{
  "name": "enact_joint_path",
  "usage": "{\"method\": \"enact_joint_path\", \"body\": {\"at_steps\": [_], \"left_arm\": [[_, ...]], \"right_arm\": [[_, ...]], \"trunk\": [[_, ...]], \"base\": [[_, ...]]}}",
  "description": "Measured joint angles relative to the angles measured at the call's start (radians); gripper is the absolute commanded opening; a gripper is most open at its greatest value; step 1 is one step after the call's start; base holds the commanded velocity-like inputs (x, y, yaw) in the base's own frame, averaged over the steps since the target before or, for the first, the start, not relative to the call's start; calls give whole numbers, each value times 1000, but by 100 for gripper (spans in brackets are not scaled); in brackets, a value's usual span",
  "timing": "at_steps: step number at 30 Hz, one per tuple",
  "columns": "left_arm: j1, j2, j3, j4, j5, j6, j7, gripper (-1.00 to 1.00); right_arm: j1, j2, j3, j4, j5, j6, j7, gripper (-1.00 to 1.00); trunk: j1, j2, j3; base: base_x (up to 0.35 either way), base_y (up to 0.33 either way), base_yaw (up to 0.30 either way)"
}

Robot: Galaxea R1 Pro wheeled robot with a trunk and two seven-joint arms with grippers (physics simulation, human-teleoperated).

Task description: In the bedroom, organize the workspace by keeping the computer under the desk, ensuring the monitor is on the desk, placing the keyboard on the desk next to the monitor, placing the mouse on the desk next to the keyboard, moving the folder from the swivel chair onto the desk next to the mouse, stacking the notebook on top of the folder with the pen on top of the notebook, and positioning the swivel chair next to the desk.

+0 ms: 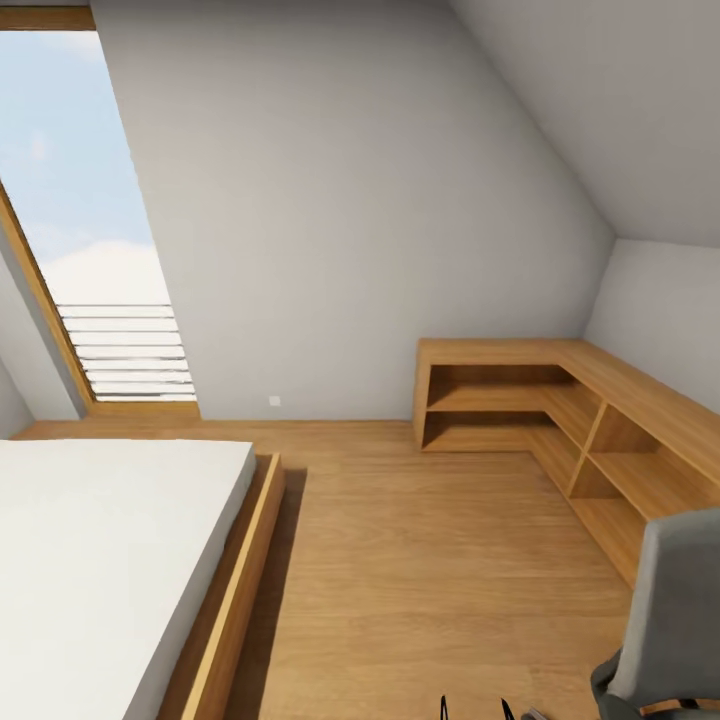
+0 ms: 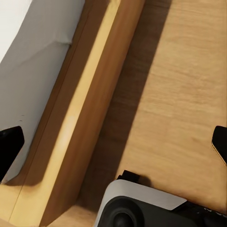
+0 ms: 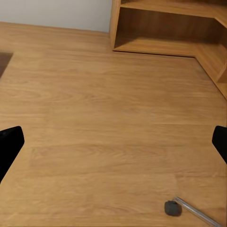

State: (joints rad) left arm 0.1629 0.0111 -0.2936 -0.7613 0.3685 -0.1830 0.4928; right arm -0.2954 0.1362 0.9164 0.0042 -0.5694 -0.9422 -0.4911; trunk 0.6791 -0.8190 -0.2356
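Bedroom floor (image 1: 430, 560) spreads before us, low bed (image 1: 110, 560) alongside, swivel chair (image 1: 672, 620) by the corner shelving (image 1: 560, 410), and both our left gripper (image 2: 113, 142) and right gripper (image 3: 113, 142) spread wide, holding nothing.

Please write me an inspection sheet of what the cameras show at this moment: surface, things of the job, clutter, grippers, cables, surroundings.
Surface: light wood floor, bare where it shows.
Job's things: swivel chair, grey back at the head view's lower right; one caster with a chrome leg shows in the right wrist view.
Clutter: nothing seen.
Grippers: left gripper open over the bed frame's edge and floor, holding nothing; right gripper open over the floor, holding nothing.
Cables: nothing seen.
Surroundings: low bed with white mattress at left; tall window; low L-shaped wooden shelving in the corner, its visible shelves bare; sloped grey-white walls.
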Motion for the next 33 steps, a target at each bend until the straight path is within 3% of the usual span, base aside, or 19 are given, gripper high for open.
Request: {"method": "enact_joint_path", "body": {"at_steps": [33], "left_arm": [[0, 0, 0, 0, 0, 0, 0, 100]], "right_arm": [[0, 0, 1, 0, 1, 1, 0, 100]], "trunk": [[0, 0, 0]], "base": [[321, 0, 0]]}}
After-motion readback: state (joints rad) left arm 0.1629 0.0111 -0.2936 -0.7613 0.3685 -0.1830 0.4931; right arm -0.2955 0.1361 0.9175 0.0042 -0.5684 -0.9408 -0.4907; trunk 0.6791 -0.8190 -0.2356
